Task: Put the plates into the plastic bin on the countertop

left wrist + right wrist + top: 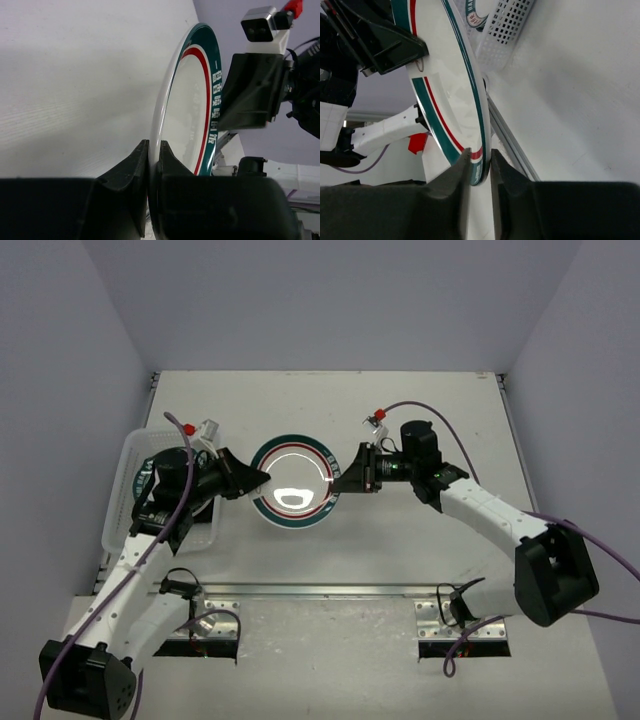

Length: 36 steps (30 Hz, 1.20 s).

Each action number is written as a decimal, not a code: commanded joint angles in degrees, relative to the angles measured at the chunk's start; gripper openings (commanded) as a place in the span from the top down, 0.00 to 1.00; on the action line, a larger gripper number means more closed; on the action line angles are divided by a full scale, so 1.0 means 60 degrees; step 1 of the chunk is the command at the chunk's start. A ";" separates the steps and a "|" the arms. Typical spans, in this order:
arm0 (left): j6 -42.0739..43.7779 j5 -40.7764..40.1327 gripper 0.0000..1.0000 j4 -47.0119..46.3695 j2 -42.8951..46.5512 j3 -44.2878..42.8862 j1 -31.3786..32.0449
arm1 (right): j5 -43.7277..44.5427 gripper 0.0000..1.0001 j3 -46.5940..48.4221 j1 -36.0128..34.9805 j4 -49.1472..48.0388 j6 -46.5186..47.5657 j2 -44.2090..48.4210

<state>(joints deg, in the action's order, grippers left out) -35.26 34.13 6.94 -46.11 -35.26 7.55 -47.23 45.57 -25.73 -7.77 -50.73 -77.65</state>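
A round white plate (292,483) with a green band and a red ring is held level above the countertop (420,400), between both grippers. My left gripper (262,480) is shut on its left rim; the left wrist view shows the jaws (154,155) clamped on the plate (187,110). My right gripper (340,483) is opening on the right rim; the right wrist view shows the rim between its fingers (481,167). The whitish plastic bin (125,465) stands at the left edge, partly hidden by my left arm. Another green-banded plate (475,15) lies in it.
The bin's perforated wall (510,30) shows beyond the held plate. A metal rail (330,590) runs along the countertop's front edge. Grey walls enclose the back and sides. Purple cables hang from both arms.
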 commanded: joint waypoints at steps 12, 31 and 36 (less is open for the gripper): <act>-0.1115 -0.5452 1.00 0.3987 0.0874 -0.2638 -0.3084 | -0.0584 0.01 -0.1052 0.1962 -0.1594 -0.0420 0.0420; -0.1020 -0.5814 1.00 0.3753 -0.0787 -0.2103 -0.6313 | -0.1081 0.01 -0.2907 0.2369 -0.1470 0.0193 0.2518; -0.0962 -0.5864 0.98 0.3452 -0.1013 -0.1486 -0.6339 | -0.1217 0.01 -0.2935 0.2369 -0.1624 0.0186 0.2663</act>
<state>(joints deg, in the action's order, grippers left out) -41.00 -2.22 33.65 -51.85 -45.26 -29.79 -52.78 27.75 -11.44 -14.58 -50.97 -63.03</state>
